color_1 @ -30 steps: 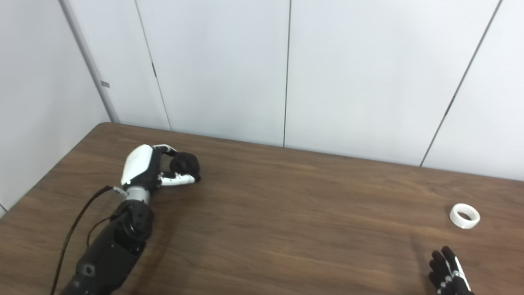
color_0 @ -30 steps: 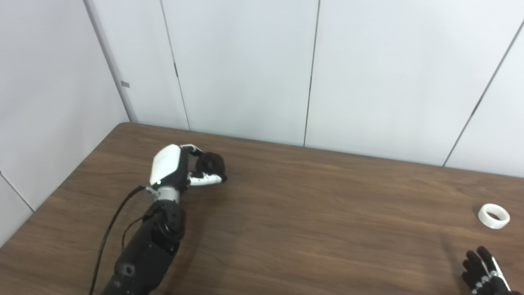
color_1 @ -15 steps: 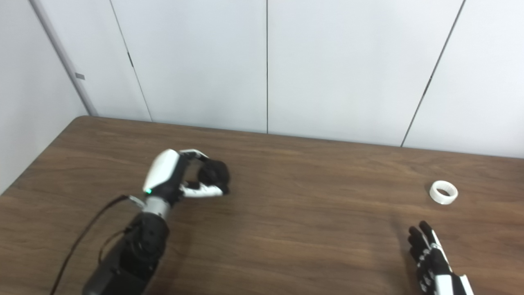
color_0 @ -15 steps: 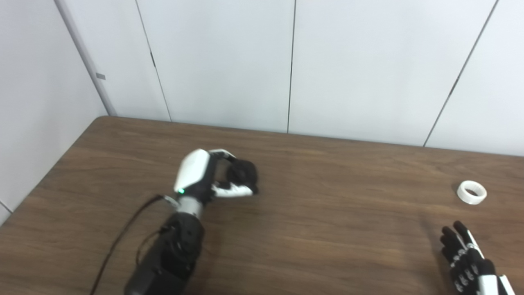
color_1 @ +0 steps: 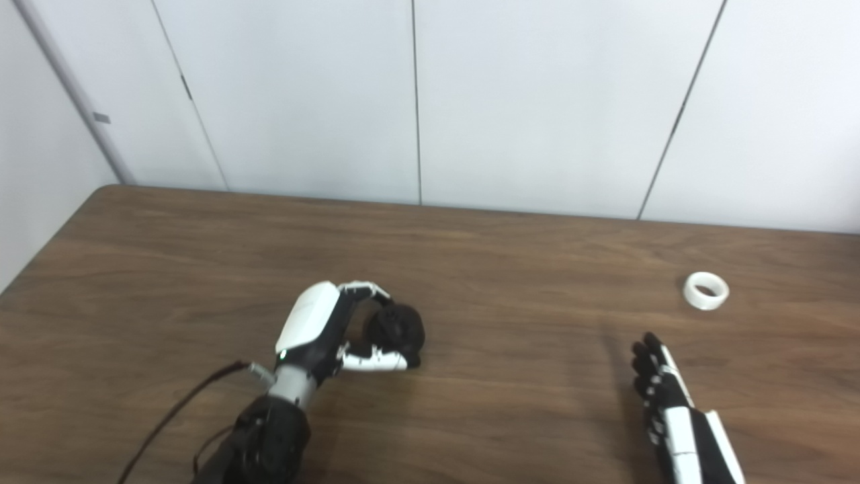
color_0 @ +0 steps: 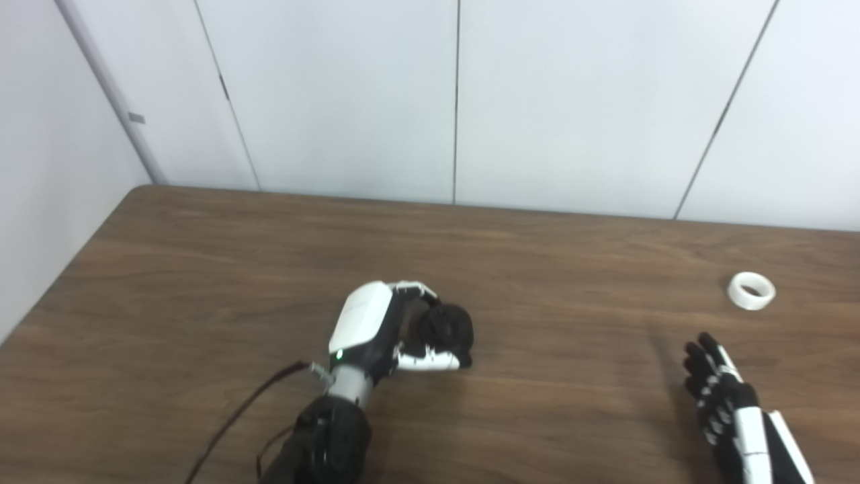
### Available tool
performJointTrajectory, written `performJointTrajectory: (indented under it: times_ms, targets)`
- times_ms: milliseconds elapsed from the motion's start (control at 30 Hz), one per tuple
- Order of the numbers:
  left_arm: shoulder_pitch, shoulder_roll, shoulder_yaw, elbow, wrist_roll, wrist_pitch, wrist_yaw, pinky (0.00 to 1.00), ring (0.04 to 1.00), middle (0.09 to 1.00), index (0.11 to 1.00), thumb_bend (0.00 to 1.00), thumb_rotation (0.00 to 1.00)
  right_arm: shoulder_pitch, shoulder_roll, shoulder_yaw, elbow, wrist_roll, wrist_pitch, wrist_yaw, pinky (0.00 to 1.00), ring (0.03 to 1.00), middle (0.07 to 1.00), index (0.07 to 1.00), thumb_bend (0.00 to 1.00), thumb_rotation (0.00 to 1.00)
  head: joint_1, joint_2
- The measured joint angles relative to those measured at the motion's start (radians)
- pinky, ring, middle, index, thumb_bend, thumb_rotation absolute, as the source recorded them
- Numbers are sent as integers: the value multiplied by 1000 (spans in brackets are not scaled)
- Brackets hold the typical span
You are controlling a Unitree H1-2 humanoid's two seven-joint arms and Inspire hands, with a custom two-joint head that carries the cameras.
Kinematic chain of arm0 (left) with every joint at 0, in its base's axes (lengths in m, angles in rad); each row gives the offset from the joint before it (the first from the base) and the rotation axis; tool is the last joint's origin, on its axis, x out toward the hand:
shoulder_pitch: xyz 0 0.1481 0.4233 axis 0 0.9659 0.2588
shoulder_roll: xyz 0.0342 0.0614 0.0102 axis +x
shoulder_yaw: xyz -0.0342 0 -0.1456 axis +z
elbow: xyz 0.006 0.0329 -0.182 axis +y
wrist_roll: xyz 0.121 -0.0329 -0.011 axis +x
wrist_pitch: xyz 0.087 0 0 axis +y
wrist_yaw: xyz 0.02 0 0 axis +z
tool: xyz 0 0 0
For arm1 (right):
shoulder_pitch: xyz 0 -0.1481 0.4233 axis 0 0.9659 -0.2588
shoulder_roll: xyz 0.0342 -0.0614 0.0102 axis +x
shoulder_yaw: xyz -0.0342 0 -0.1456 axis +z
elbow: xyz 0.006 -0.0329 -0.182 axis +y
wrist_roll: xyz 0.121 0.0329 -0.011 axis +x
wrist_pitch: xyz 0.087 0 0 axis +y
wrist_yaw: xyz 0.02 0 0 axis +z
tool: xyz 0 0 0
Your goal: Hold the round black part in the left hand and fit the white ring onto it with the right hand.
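Nearest the cameras, at the bottom right, the right hand [color_0: 729,410] lies low over the brown wooden table [color_0: 201,269], its dark fingers [color_0: 702,359] stretched out nearly straight and a little apart, pointing away toward the far edge; it holds nothing, and its shadow falls on the wood just to its left. At the bottom left the black forearm of the left arm [color_0: 322,444] comes up from the edge with a thin black cable [color_0: 235,430] trailing beside it. Farther in, near the middle of the table, the left hand [color_0: 383,329] shows its white back shell, and its fingers and thumb are curled round the round black part [color_0: 447,329], which sits gripped between the bent fingers above and the white thumb [color_0: 426,363] below; whether the part touches the tabletop cannot be told, though it sits close to the surface. Beyond the right hand, well apart from it and far from the black part, the white ring [color_0: 751,290] lies flat on the wood near the right side, its hole facing up, with nothing touching it. Behind the table's far edge stands a plain wall of pale panels [color_0: 336,101] split by thin dark vertical seams.
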Motion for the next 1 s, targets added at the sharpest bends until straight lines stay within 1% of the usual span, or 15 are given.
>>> performJointTrajectory:
  times_ms: [100,200,267,367,533,733,1000]
  targets:
    - [12,-18,-21,-4,10,-18,-8,824,847,759,485,522,50,-14,2,-1,-10,-10,17,-4,1000,984,967,987,627,999,-14,6]
    - [25,-29,-43,-24,21,-23,-25,816,842,759,485,522,49,-20,6,-1,-25,-15,22,-9,1000,996,975,993,625,1000,-37,17]
    - [35,-33,-59,-26,40,-32,-26,831,835,755,485,522,50,-22,7,-1,-39,-15,34,-10,1000,1000,981,997,628,1000,-48,21]
    - [47,-32,-80,-26,57,-56,-31,866,842,752,485,523,50,-28,11,3,-56,-24,60,-13,1000,1000,984,998,643,1000,-58,28]
    - [76,-26,-111,-26,89,-103,-31,915,832,754,485,523,51,-32,16,6,-89,-30,88,-28,1000,994,979,992,621,1000,-75,43]
    - [86,-3,-136,-22,136,-148,-31,932,836,753,485,524,53,-36,15,6,-122,-32,113,-37,1000,988,971,988,605,1000,-86,51]
    - [104,0,-144,-10,171,-186,-23,937,837,755,485,524,53,-57,17,1,-159,-35,156,-42,1000,1000,982,991,600,1000,-104,61]
